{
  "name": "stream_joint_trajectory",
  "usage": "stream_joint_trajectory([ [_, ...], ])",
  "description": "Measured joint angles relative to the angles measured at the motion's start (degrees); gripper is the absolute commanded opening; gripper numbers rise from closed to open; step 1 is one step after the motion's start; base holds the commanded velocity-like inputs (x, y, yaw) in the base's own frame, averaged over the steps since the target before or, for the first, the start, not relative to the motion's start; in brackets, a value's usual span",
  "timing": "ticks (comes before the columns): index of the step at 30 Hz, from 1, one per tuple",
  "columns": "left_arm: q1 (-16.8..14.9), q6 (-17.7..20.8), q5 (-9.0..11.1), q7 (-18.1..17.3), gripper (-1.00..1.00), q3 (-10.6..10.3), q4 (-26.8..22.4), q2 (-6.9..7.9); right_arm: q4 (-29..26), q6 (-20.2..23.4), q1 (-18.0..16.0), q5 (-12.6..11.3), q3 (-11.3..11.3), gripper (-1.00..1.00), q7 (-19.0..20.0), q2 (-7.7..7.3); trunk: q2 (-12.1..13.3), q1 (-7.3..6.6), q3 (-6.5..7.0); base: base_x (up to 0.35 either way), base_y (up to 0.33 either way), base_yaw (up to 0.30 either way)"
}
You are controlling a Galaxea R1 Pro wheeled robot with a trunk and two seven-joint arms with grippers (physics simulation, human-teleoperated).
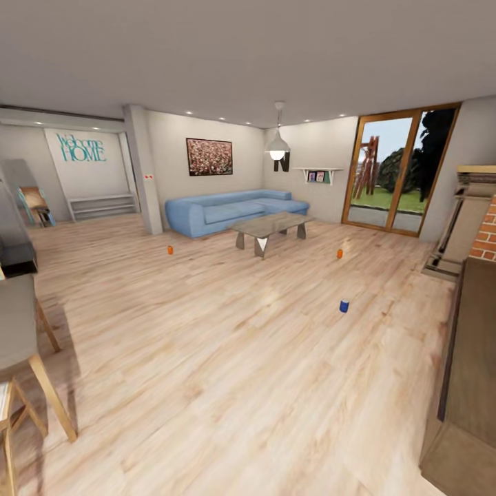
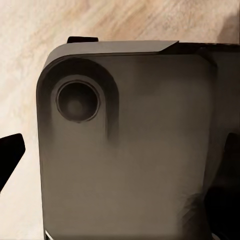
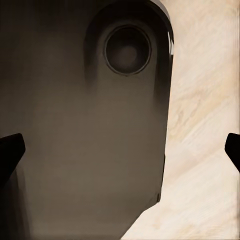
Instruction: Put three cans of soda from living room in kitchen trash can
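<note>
Two orange cans stand on the wood floor [image 1: 227, 386] of the living room: one can [image 1: 170, 250] at about 11 o'clock from the robot, just in front of the left end of the sofa [image 1: 231, 212], and another can [image 1: 339, 253] at about 1 o'clock, to the right of the coffee table [image 1: 270, 226]. A blue can-like object [image 1: 344, 306] sits nearer, also toward 1 o'clock; whether it counts as the third soda I cannot tell. The bin does not appear here.

In the left wrist view the left gripper [image 2: 120, 160] shows dark fingertips at both edges of the picture, set wide apart with nothing gripped, facing the grey robot base [image 2: 125, 150]. The right gripper [image 3: 120, 150] looks the same in its wrist view: tips spread, nothing held.

The step in hand seems to be the approach. All cans are well away, so drive first, arms tucked. Taking the 1 o'clock can first looks sensible, since the blue one lies on that line. Steer between the coffee table and the brick fireplace [image 1: 486, 238] at 3 o'clock, stop with the can just ahead of one arm, then lower the trunk before reaching, because a floor-level upright can tips easily if a finger nudges it
</note>
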Motion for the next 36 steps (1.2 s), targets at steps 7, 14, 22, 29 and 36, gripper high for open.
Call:
stream_joint_trajectory([
  [7,0.0,0.0,0.0,0.0,1.00,0.0,0.0,0.00,0.0,0.0,0.0,0.0,0.0,1.00,0.0,0.00,0.0,0.00,0.00,0.335,-0.113,0.000],
  [14,0.0,0.0,0.1,0.1,1.00,0.0,0.0,0.07,0.0,0.0,0.0,-0.2,-0.2,1.00,0.0,-0.01,0.0,0.00,0.00,0.335,-0.107,0.000],
  [22,0.0,0.0,0.1,0.1,1.00,0.0,0.0,0.09,0.0,0.0,0.0,-0.3,-0.3,1.00,0.0,0.00,0.0,0.00,0.00,0.335,-0.085,0.000],
  [29,0.0,0.0,0.1,0.1,1.00,0.0,0.0,0.09,0.0,0.1,0.0,-0.1,0.0,1.00,0.1,-0.05,0.0,0.00,0.00,0.335,-0.075,0.000],
  [36,0.0,0.0,0.1,0.1,1.00,0.0,0.0,0.09,0.0,0.2,0.0,-0.1,0.1,1.00,0.1,-0.05,0.0,0.00,0.00,0.335,-0.058,0.000],
])
